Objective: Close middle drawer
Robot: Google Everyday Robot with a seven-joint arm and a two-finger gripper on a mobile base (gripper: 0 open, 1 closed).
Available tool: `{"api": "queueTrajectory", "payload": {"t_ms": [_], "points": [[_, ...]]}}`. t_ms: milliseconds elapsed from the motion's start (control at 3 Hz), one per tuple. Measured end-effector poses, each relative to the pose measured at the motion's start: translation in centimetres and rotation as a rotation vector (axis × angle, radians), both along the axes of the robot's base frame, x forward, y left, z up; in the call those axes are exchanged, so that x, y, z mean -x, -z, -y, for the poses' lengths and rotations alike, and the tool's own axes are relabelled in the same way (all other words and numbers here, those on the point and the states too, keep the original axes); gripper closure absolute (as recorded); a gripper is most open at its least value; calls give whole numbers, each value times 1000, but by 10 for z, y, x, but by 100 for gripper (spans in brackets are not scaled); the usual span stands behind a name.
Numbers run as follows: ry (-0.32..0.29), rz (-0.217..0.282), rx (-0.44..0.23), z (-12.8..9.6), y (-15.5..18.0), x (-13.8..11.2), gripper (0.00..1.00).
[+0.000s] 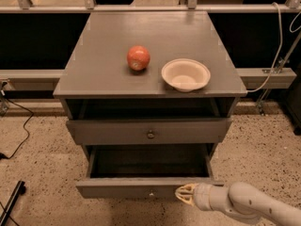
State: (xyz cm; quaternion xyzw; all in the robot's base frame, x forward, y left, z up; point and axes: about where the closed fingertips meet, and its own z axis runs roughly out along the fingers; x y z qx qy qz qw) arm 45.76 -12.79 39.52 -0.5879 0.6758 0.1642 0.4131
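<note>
The middle drawer (pixel 117 188) is a long low grey front with a tiny round knob. It is pulled well out of the grey cabinet (pixel 94 79), and its deep dark inside shows. My gripper (pixel 180 195), cream-tipped on a grey-white arm, comes in from the lower right. It is at the right part of this drawer's front, just right of the knob, and looks to be touching it. The taller drawer (pixel 113 132) above, with a bigger dark knob, stands slightly out.
A red apple (pixel 138 58) and a white bowl (pixel 186 74) sit on the cabinet top. A railing and a dark wall run behind. Cables lie on the speckled floor at left and hang at right. A dark bar (pixel 11 202) lies at lower left.
</note>
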Motion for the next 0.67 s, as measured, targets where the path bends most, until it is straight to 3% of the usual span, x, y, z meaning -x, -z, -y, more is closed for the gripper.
{"api": "queueTrajectory", "payload": {"t_ms": [667], "points": [[26,51,11,-14,0,-53,100]]}}
